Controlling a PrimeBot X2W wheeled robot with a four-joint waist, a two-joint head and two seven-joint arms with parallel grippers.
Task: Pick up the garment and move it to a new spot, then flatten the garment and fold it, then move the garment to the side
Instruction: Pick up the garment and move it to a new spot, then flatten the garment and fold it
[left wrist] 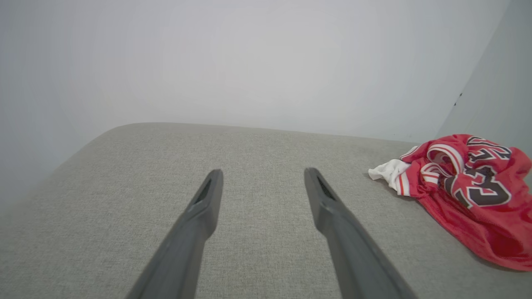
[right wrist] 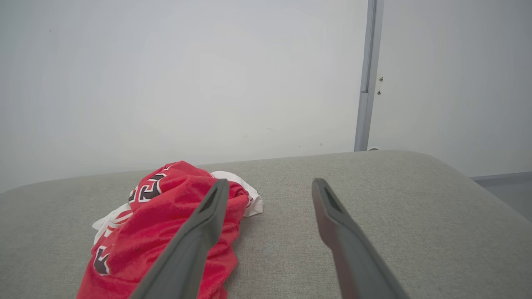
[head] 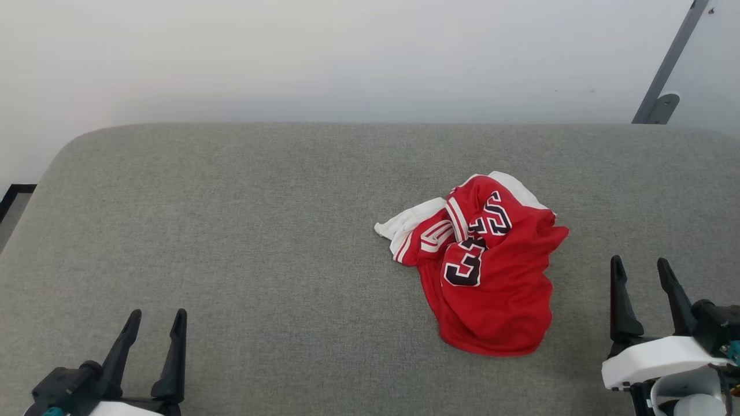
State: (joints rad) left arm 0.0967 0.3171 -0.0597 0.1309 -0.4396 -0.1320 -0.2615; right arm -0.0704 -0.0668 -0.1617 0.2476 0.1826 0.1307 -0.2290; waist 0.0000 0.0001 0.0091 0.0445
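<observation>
Pretty bright, soft, even light here, just a thin shadow under the garment left of the jaws of the right gripper, the wall beyond the jaws looks washed out and the wrist views bend toward the edges.

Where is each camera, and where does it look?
Head view: on the head, looking down at the red shirt on the gray cushion; left gripper and right gripper show, open.
Left wrist view: on that wrist, looking along its fingers toward the wall.
Right wrist view: on that wrist, looking along its fingers past the shirt.
All three share the shirt and cushion.
</observation>
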